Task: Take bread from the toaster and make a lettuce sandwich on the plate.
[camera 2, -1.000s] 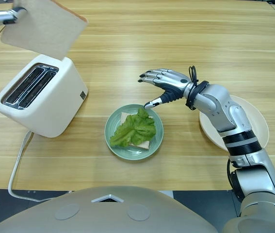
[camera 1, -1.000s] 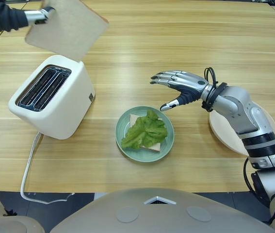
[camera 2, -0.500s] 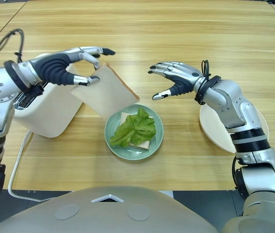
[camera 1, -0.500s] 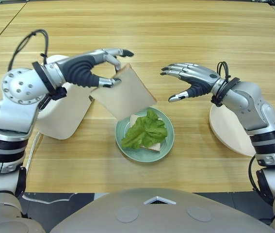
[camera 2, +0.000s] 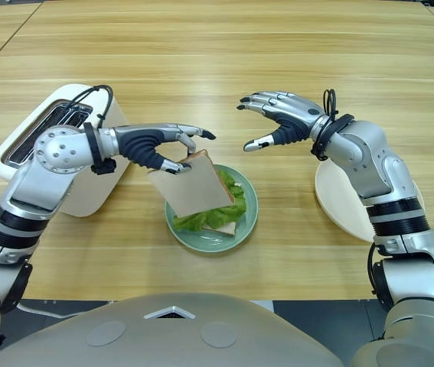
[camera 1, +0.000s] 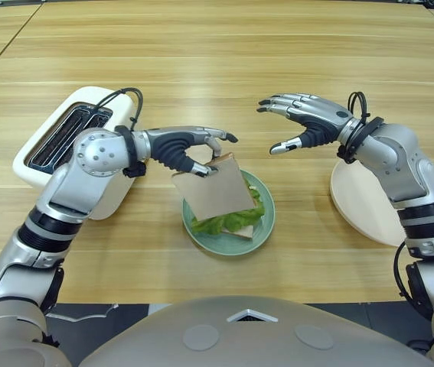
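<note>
A slice of bread (camera 1: 215,189) hangs tilted just above the green plate (camera 1: 265,232), pinched at its top edge by my left hand (camera 1: 190,150). Under it the plate holds a lower bread slice (camera 1: 239,232) with lettuce (camera 1: 226,222) on top, mostly hidden by the held slice. My right hand (camera 1: 302,122) hovers open above the table to the right of and behind the plate, fingers spread, holding nothing. The white toaster (camera 1: 63,138) stands at the left, behind my left arm, its slots looking empty.
A cream plate (camera 1: 362,210) lies at the right, partly under my right forearm. The toaster's white cord (camera 2: 29,308) runs off the table's front edge at the left. Bare wooden table stretches behind everything.
My left hand has carried the bread slice from above the toaster down and right to just over the lettuce. My right hand drew back and up a little, staying open.
</note>
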